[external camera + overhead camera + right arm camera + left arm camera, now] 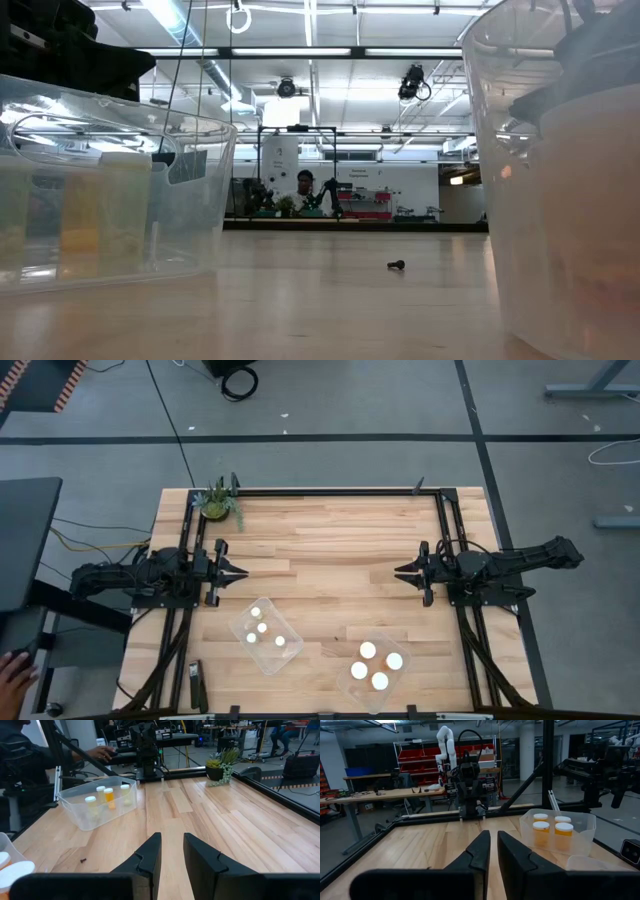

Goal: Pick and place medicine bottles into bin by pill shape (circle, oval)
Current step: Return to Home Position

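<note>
Both arms are waiting at the surface edges. The left claw and right claw are each showing a narrow gap, holding nothing. Four narrow bottles are standing in the left tub; four wide bottles are standing in the right tub.

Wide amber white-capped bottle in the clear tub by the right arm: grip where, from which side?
Grip the wide amber bottle by its round white cap, from straight above, with the right gripper. It stands upright; the clear plastic tub's walls and three neighbouring bottles likely block any side approach.
</note>
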